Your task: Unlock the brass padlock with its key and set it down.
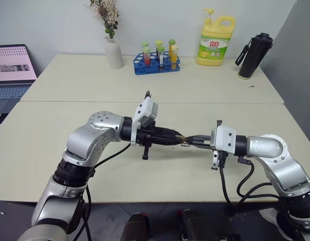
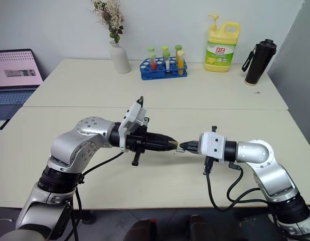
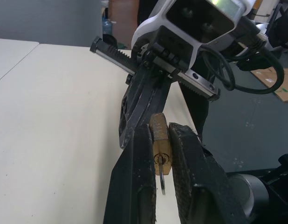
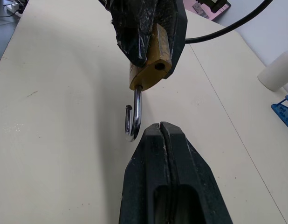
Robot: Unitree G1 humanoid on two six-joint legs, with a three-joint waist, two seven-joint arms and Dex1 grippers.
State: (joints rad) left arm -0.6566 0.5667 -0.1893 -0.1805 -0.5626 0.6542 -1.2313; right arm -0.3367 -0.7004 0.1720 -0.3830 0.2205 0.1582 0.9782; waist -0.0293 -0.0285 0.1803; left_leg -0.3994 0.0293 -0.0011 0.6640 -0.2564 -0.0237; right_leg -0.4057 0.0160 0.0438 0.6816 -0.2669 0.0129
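- The two arms meet above the front table (image 1: 54,130), near its front edge; the tabletop under and around them is bare.
- A seam runs across where this table meets a second table (image 1: 205,85) behind it.
- All the other things stand well back on that rear table: a white vase (image 1: 114,52) with dried flowers, a blue rack of tubes (image 1: 157,63), a yellow soap bottle (image 1: 215,41) and a black flask (image 1: 254,55). A laptop (image 1: 12,68) sits off to the left, past the table's edge.
- The left gripper (image 2: 171,144) points to the right, its two fingers clamped on the brass padlock (image 3: 160,149), one finger on each flat side of the body.
- The right gripper (image 4: 161,128) points to the left, its jaws pressed together with nothing between them, its tip just beside the padlock's shackle (image 4: 133,116); whether they touch I cannot tell.
- The padlock is held up off the table, between the two grippers.
- It is a small golden block. The silver shackle is sprung open: one leg is still in the body, the free end hooks out clear of it, and the empty hole shows.
- The key (image 3: 161,170) sits in the keyhole at the other end, its thin ring hanging down.
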